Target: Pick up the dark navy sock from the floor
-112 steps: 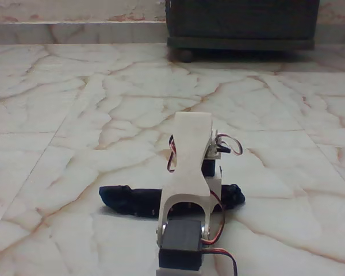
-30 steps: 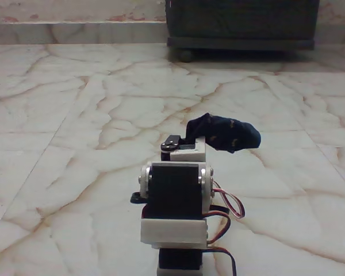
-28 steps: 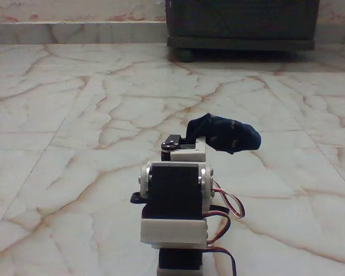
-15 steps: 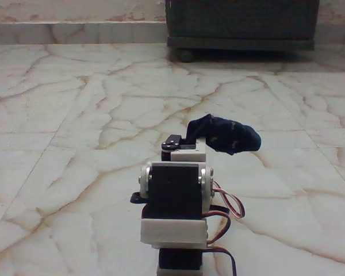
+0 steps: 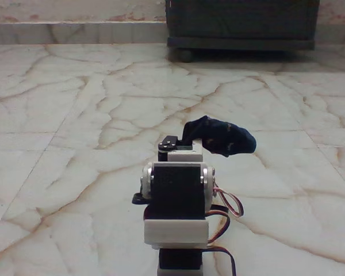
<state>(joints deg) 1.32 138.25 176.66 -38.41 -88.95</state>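
Note:
The dark navy sock (image 5: 221, 137) is up off the floor (image 5: 75, 115), bunched into a short roll with faint light specks. It sticks out to the right from the top of my white arm. My gripper (image 5: 187, 141) sits just behind the black wrist servo block (image 5: 177, 190), shut on the sock's left end. Its fingers are mostly hidden by the arm and the fabric. A small black piece (image 5: 169, 142) shows left of the sock. Red and white wires (image 5: 227, 207) loop at the arm's right side.
A dark cabinet (image 5: 241, 23) on a round foot (image 5: 186, 56) stands at the back, right of centre, against a low marble ledge (image 5: 75, 31). Glossy veined tiles spread to the left and right of the arm.
Earlier the sock lay flat on the floor under the outstretched arm. Now the arm is folded back and holds it in the air. Over the last second the arm and sock shifted slightly left.

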